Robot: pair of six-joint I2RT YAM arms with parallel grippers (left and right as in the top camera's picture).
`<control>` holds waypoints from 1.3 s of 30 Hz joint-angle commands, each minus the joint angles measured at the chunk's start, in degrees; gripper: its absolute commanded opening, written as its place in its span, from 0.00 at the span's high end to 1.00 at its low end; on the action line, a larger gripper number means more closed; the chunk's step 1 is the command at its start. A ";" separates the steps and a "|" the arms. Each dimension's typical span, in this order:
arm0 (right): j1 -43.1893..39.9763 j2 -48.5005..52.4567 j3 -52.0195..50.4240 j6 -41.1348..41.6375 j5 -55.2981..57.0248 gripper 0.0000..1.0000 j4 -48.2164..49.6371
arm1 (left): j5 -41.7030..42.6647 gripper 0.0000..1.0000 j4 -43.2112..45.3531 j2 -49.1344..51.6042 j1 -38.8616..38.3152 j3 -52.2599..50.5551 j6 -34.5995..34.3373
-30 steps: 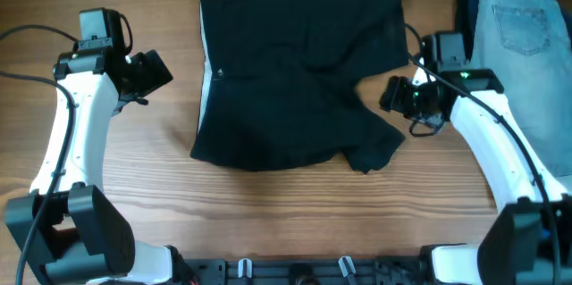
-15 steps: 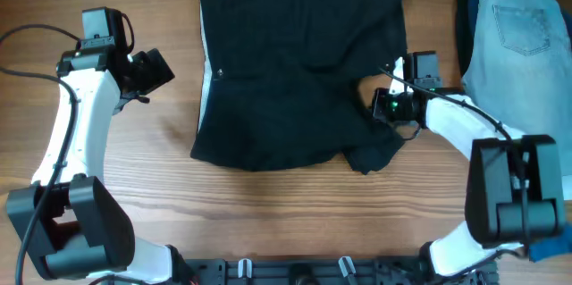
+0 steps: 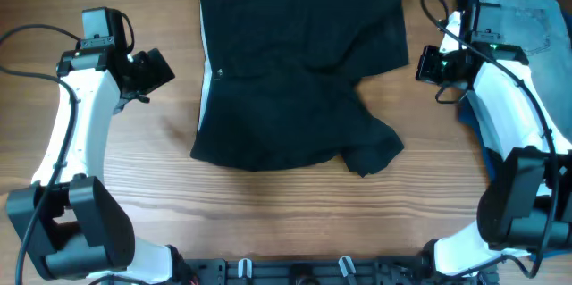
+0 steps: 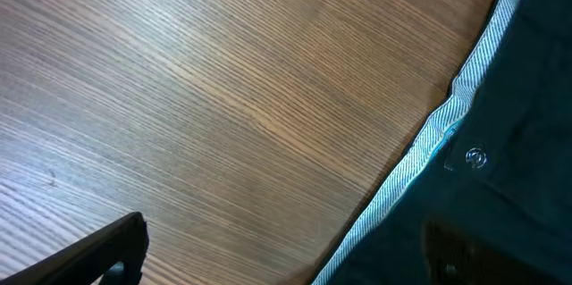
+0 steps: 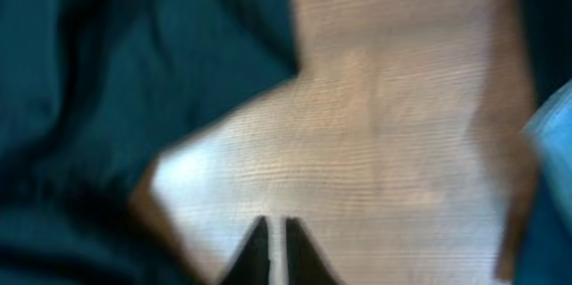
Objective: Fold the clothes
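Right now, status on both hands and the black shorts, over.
Left hand open, empty, beside black fabric shorts. Right hand shut, empty, clear of them. Shorts flat, lower corner rumpled. Pale blue denim jeans beside right arm.

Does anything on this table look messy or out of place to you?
The black shorts lie mostly flat, but in the overhead view their lower right corner is bunched into a rumpled lump, with creases running up from it. Along the left edge a striped lining peeks out.

Soft, even light overhead keeps things sharp, though the black shorts (image 3: 295,71) swallow detail. The right wrist view is heavily blurred, perhaps by motion, with glare on the table (image 5: 210,173).
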 commanded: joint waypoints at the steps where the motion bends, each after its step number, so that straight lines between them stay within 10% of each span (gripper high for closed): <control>1: 0.72 -1.07 0.46 -1.86 -6.56 0.68 -4.00 | 6.03 0.03 -0.94 0.61 0.15 -0.52 -0.28; 5: 0.72 -1.07 0.46 -3.56 -9.79 0.50 -7.19 | 7.80 0.04 -5.92 0.66 0.07 -0.59 -0.04; 16: 0.74 -1.09 0.46 -7.61 -14.97 0.53 -5.73 | 15.28 0.00 0.39 0.76 -16.65 -5.07 10.86; 39: 2.19 -1.09 0.46 -3.15 -15.67 0.54 -0.39 | 15.28 0.00 0.37 0.76 -17.07 -5.07 10.86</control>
